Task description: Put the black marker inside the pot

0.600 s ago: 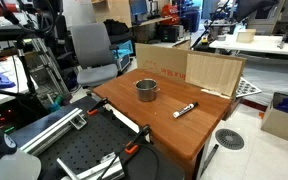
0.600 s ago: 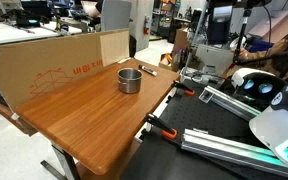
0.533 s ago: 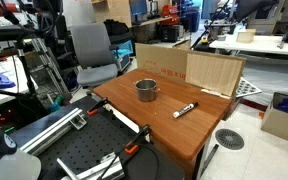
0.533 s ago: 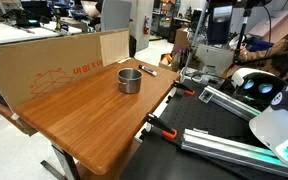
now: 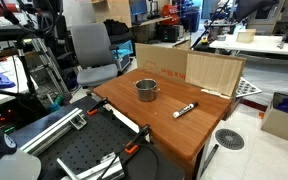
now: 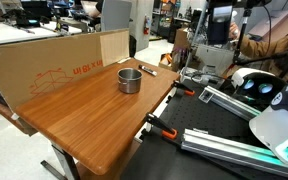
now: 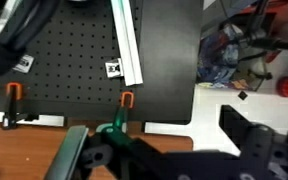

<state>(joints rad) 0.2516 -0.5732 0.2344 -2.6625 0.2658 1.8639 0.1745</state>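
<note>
Comparing with 0.6 s back: pot and marker sit exactly where they were, nothing on the table has moved.

Exterior view, long side of the table: pot (image 5: 147,90) upright on the wooden table (image 5: 174,135), dark inside showing. Marker (image 5: 185,109) lies flat on the wood to the right of the pot and nearer the camera, apart from it, pale end nearer the pot. Cardboard box (image 5: 164,62) stands right behind the pot, plywood panel (image 5: 214,72) behind and to the right of the pot, office chair (image 5: 92,50) behind and to the left.

Exterior view from the other end: pot (image 6: 130,80) upright, marker (image 6: 147,69) just past the pot toward the far table edge, near but not touching. Cardboard wall (image 6: 54,65) to the left of the pot. Person (image 6: 267,40) well beyond the pot at the top right; the brown sleeve has shifted a little since the earlier frame.

Wrist view: looking down at a black perforated plate (image 7: 64,60), an orange clamp (image 7: 127,99) on its edge, table wood along the bottom left. Gripper (image 7: 169,158) is only dark blurred parts at the bottom edge; can't tell how far the fingers are spread.
</note>
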